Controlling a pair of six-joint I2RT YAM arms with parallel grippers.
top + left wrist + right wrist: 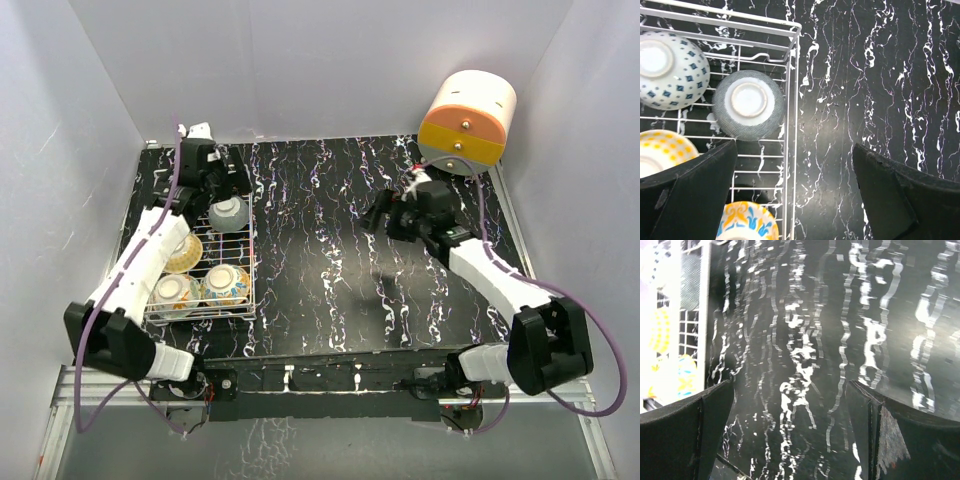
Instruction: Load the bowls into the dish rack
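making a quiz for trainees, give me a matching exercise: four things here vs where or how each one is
1 grey bowl
2 drum
3 left gripper
4 right gripper

a open over bare table
b upside down in the dish rack
c at the far right corner
d open above the dish rack side wall

Pairs: 1-b, 2-c, 3-d, 4-a
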